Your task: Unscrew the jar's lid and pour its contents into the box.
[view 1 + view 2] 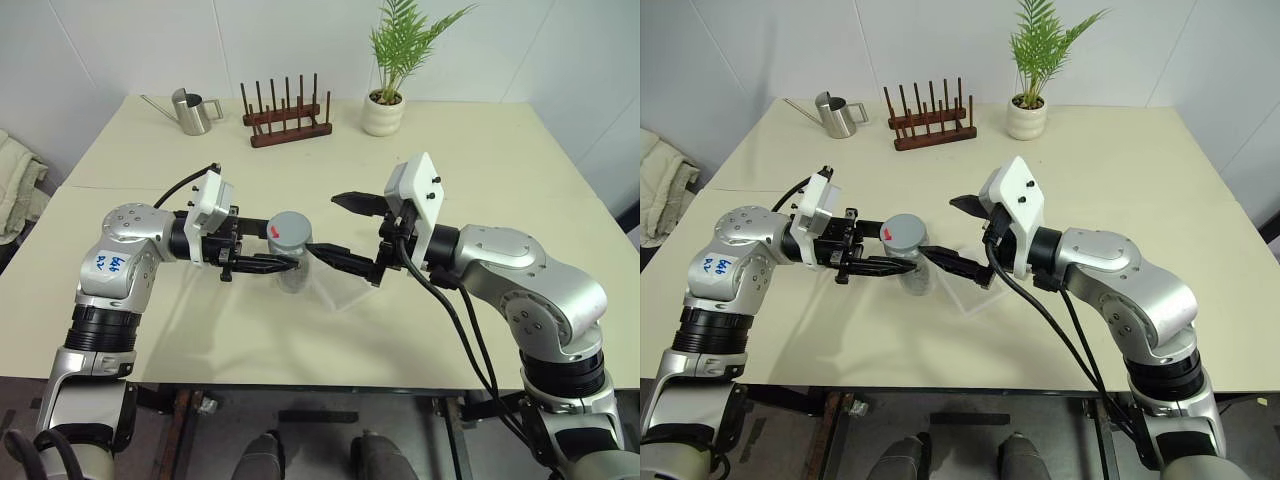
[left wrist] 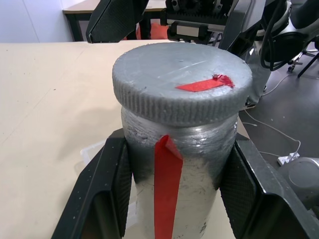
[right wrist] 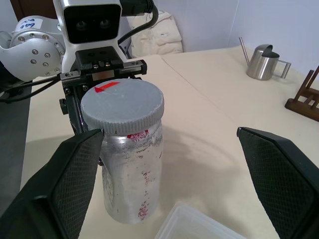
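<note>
You had the small silvery-grey cylindrical jar with a red strip label point(image 2: 172, 164) clamped in the left gripper point(image 1: 262, 264), its two black fingers closed on the jar body just below the cap. The jar was held upright above the cream tabletop point(image 1: 480, 150), with the shallow clear plastic box point(image 1: 338, 282) lying on the table beneath it and slightly toward the right arm. The round flat grey lid with the red mark point(image 2: 182, 82) was seated on the jar, so unscrewing had not begun.

The right gripper point(image 1: 340, 232) stood beside the lid with its jaws spread wide and holding nothing; one finger was near the lid's rim, the other well clear on the far side.

Handling notes: the jar appeared rigid and light. Its silvery wall looked smooth and could have slipped under torque, so the hold on the body needed to be firm. The lid's ribbed edge was the proper place to take hold; you would have closed the right jaws squarely across that edge, not over the flat top.

The contents could not be made out through the jar wall; presumably they were small and would have fallen freely once the jar was tipped over the box.

A steel watering can point(image 1: 192, 111), a brown wooden peg rack point(image 1: 288, 115) and a white plant pot point(image 1: 383, 113) stood well apart at the far edge.
</note>
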### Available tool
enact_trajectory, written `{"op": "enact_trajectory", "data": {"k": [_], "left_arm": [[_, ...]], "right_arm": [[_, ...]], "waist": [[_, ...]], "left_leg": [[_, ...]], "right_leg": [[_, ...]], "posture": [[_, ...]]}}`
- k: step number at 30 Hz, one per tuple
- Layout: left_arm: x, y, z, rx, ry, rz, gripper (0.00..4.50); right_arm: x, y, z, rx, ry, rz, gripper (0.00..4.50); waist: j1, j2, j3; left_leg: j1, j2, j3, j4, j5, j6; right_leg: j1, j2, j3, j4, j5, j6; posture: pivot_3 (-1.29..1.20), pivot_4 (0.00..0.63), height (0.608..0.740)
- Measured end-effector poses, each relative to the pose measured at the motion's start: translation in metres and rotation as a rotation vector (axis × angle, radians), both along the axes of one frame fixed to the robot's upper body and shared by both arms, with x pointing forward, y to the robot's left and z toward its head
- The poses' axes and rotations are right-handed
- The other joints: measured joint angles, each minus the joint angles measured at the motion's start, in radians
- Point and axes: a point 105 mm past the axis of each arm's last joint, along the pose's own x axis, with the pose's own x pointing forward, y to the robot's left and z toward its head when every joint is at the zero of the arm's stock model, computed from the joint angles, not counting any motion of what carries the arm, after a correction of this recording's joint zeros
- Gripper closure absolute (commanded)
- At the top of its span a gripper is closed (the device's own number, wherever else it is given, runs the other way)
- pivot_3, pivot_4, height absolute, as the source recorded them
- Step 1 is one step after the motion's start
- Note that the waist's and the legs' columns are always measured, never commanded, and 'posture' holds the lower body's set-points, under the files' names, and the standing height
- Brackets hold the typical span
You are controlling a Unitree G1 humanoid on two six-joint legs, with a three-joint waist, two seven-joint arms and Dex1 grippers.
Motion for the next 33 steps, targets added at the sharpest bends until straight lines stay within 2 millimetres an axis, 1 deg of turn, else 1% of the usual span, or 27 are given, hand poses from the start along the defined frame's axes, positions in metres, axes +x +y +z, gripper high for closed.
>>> {"op": "enact_trajectory", "data": {"k": [7, 15, 20, 26, 33], "left_arm": [[0.001, 0.0, 0.003, 0.001, -0.014, -0.002, 2.44], [0.004, 0.002, 0.0, 0.0, 0.0, 0.007, 2.44], [0.004, 0.002, 0.0, 0.002, -0.007, 0.005, 2.44], [0.003, -0.001, 0.0, -0.01, -0.022, -0.009, 2.44], [0.003, -0.002, -0.001, -0.008, -0.032, -0.014, 2.44]], "right_arm": [[0.001, -0.005, -0.002, -0.018, 0.003, -0.016, 0.01], [-0.001, -0.01, -0.006, -0.047, 0.008, -0.018, 0.01], [-0.005, -0.016, 0.001, -0.033, 0.001, -0.017, 0.01], [-0.01, -0.002, 0.021, 0.013, -0.02, 0.028, 0.01], [-0.014, 0.016, 0.031, 0.054, -0.009, 0.058, 0.01]], "waist": [[0.0, 0.0, 0.0], [0.001, 0.0, 0.0], [-0.001, 0.0, 0.0], [0.0, 0.0, 0.0], [-0.001, 0.0, 0.0]], "left_leg": [[0.0, 0.0, 0.0, 0.0, 0.0, 0.0], [0.0, 0.0, 0.0, 0.0, 0.0, 0.0], [0.0, 0.0, 0.0, 0.0, 0.0, 0.0], [0.0, 0.0, 0.0, 0.0, 0.0, 0.0], [0.0, 0.0, 0.0, 0.0, 0.0, 0.0]], "right_leg": [[0.0, 0.0, 0.0, 0.0, 0.0, 0.0], [0.0, 0.0, 0.0, 0.0, 0.0, 0.0], [0.0, 0.0, 0.0, 0.0, 0.0, 0.0], [0.0, 0.0, 0.0, 0.0, 0.0, 0.0], [0.0, 0.0, 0.0, 0.0, 0.0, 0.0]], "posture": [[0.0, 0.15, 0.74], [0.0, 0.15, 0.74], [0.0, 0.15, 0.74], [0.0, 0.15, 0.74], [0.0, 0.15, 0.74]]}}
